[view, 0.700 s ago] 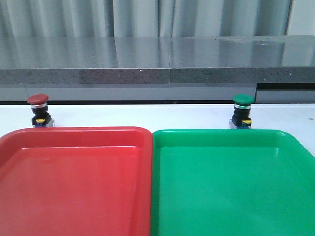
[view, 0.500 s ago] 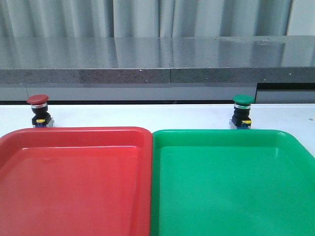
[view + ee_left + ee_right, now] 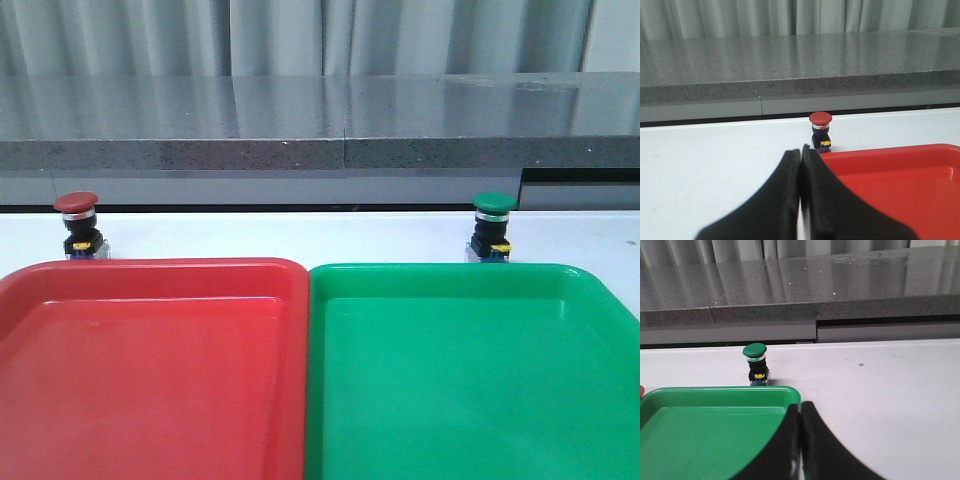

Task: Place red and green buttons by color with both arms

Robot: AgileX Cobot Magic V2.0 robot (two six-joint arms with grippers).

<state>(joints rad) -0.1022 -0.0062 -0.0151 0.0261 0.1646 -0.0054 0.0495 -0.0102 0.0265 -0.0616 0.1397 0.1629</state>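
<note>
No shift; L tool point(image 3: 800, 150) & R tool point(image 3: 800, 407) closed, empty.

A white table point(image 3: 300, 235) is carrying four things. A red tray point(image 3: 150, 370) is lying at about 7 o'clock and a green tray point(image 3: 470, 370) at about 5 o'clock, their inner rims touching along the middle. The red button point(image 3: 79, 226) is standing upright on the bare surface at 10 o'clock, just behind the red tray's far rim. The green button point(image 3: 491, 227) is standing upright at 2 o'clock, just behind the green tray's far rim.
</note>
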